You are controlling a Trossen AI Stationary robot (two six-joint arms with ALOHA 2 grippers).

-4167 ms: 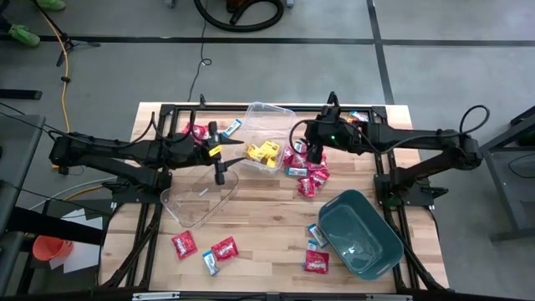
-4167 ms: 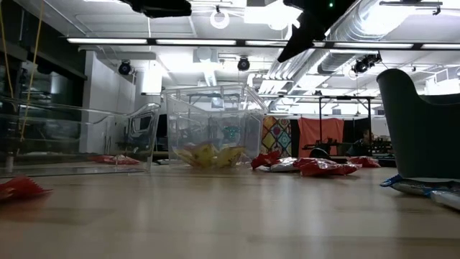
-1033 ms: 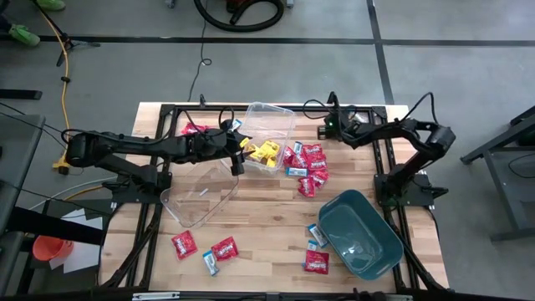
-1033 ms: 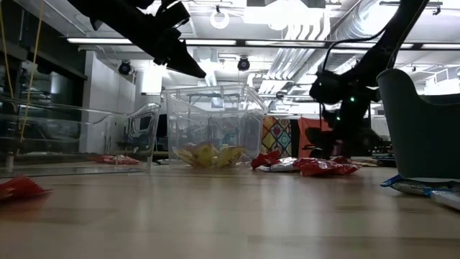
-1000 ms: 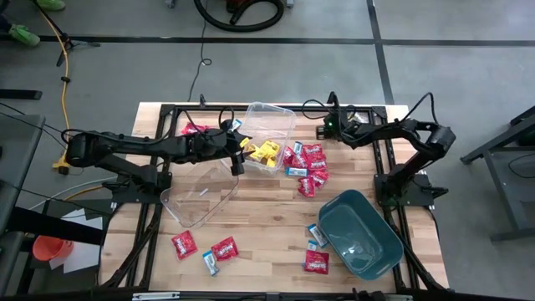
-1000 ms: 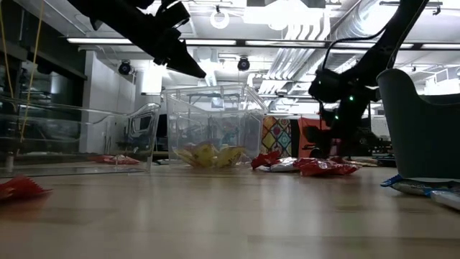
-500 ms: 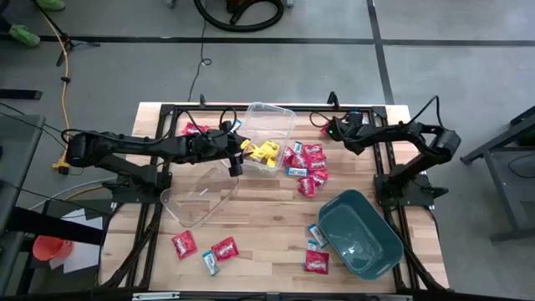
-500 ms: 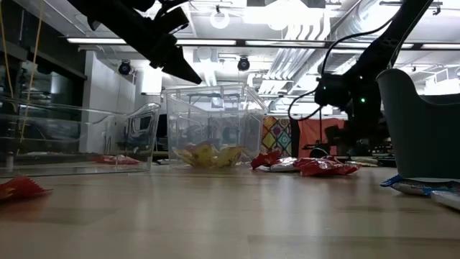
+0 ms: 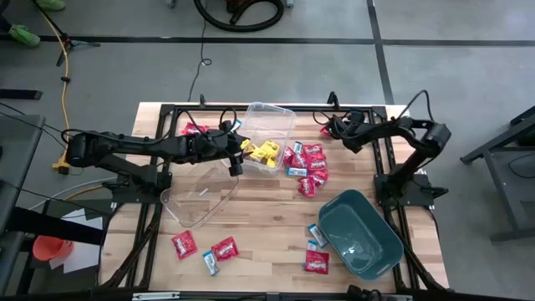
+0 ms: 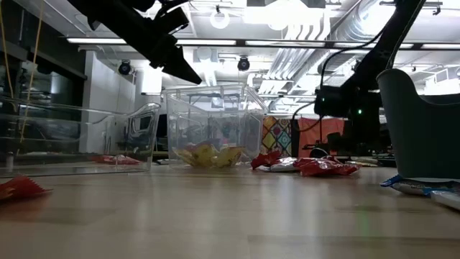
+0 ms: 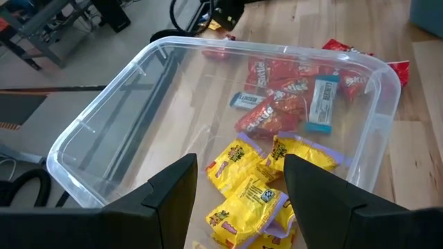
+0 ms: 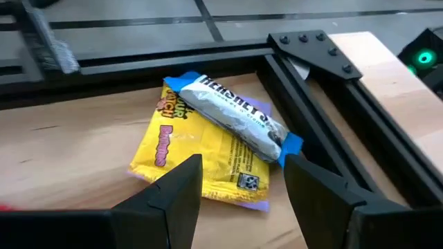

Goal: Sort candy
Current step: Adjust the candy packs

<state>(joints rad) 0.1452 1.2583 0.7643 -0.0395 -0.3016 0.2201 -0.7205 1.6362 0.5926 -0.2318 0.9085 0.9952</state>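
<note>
A clear tub (image 9: 269,134) holds several yellow candy packets (image 11: 255,185). My left gripper (image 9: 235,159) (image 11: 239,200) hangs open over the tub's left rim with nothing between its fingers. A heap of red and blue-and-white candy (image 9: 308,164) lies on the table right of the tub. My right gripper (image 9: 332,128) (image 12: 242,200) stands open at the table's far right, by the black frame. It points slanting down at a yellow packet (image 12: 201,155) with a blue-and-silver packet (image 12: 239,121) lying across it, and touches neither.
A second clear tub (image 9: 201,196) sits near the left, and a teal bin (image 9: 361,236) at the near right. Loose candy lies at the near left (image 9: 205,249), beside the bin (image 9: 316,249) and at the far left (image 9: 196,130). The black frame bars (image 12: 325,104) border the right gripper.
My right gripper has rolled at the wrist, tipped further down and sunk a long way at the table's far right, staying open. The candy and the tubs lie as before.
</note>
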